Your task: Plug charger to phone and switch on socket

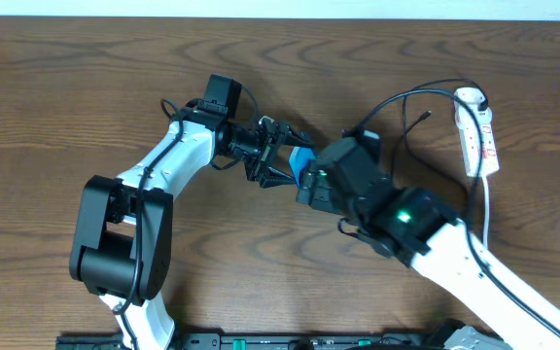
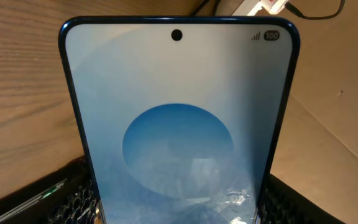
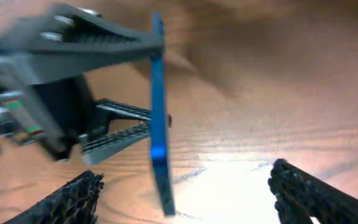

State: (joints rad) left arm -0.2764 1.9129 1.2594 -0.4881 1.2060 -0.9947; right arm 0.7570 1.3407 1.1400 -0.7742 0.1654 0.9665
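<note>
Glossy, round-cornered blue phone [image 2: 179, 124] between textured black left jaws

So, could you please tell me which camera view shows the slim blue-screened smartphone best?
The left wrist view: the slim blue-screened smartphone fills it, screen facing the camera. Overhead shows only a small blue patch of it; the right wrist view shows it edge-on and blurred.

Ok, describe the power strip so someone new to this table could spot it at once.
On the wooden table, look right, toward the far edge. The power strip lies flat there, a narrow white bar. Red marks along it and a white adapter at its far end, with a thin black cable looping away, set it apart from the thick white cord trailing below.
</note>
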